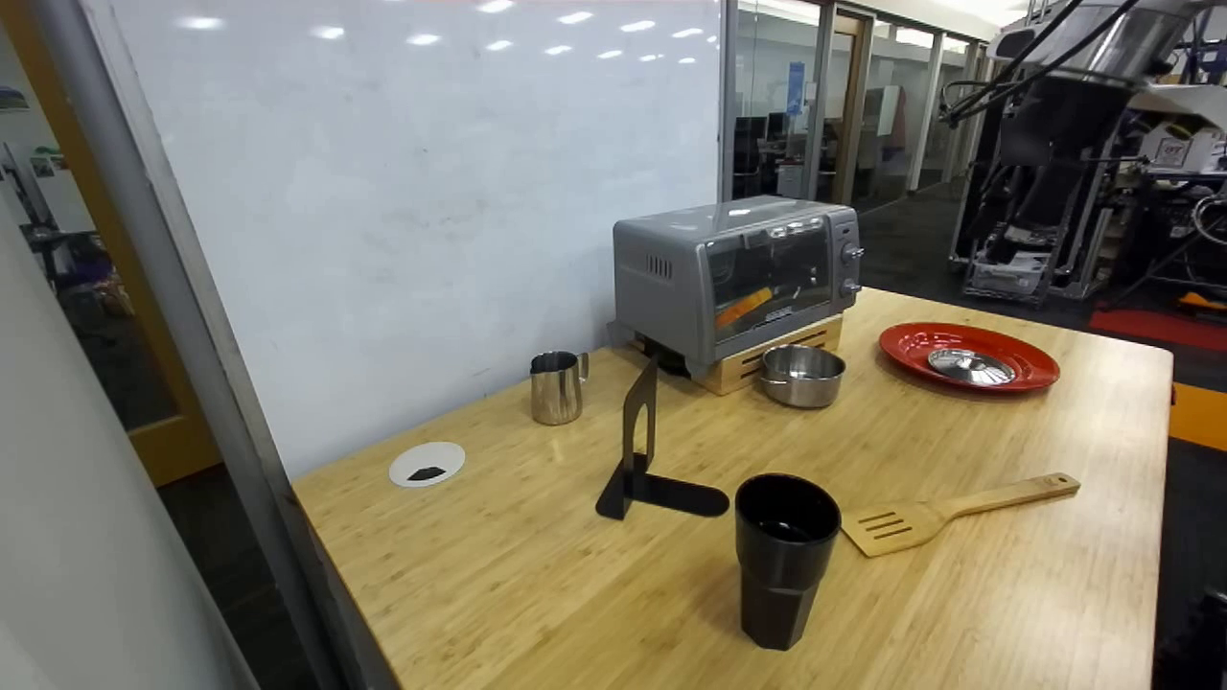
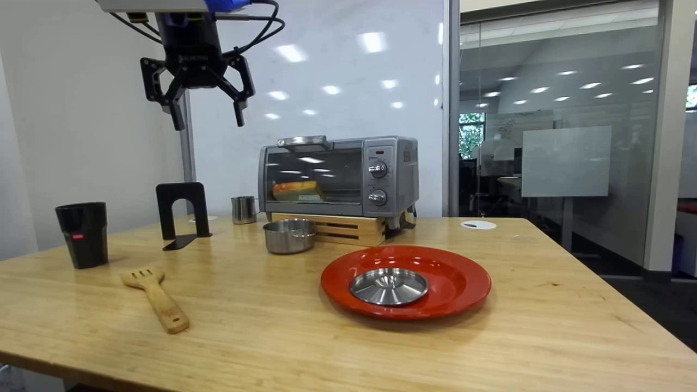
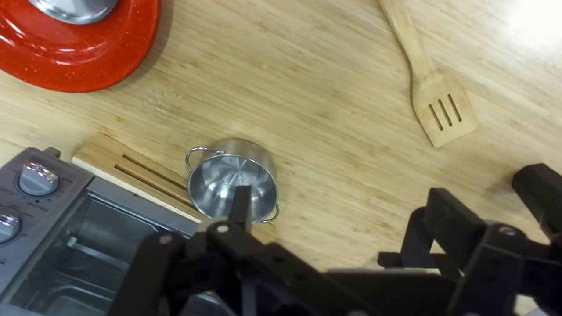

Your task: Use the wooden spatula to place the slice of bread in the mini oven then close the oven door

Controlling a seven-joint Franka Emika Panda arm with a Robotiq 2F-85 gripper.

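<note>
In an exterior view, the wooden tabletop [image 2: 256, 332] carries a black cup [image 2: 83, 231], then the spatula [image 2: 158, 298], lying flat; above hangs the end effector [image 2: 209, 122], jaws apart. Bread [image 2: 297, 191] shows inside the oven [image 2: 377, 184] behind its closed door [image 2: 326, 171], a whiteboard [image 2: 326, 114] beyond. At right, a red plate [image 2: 463, 280] and a glass wall [image 2: 577, 109].

Slotted tan wooden spatula [image 2: 157, 296] lying flat, near side. Grey toaster oven [image 2: 370, 182] at far side, glass door [image 2: 332, 167] shut; bread slice [image 2: 294, 191], orange-crusted, inside at left.
</note>
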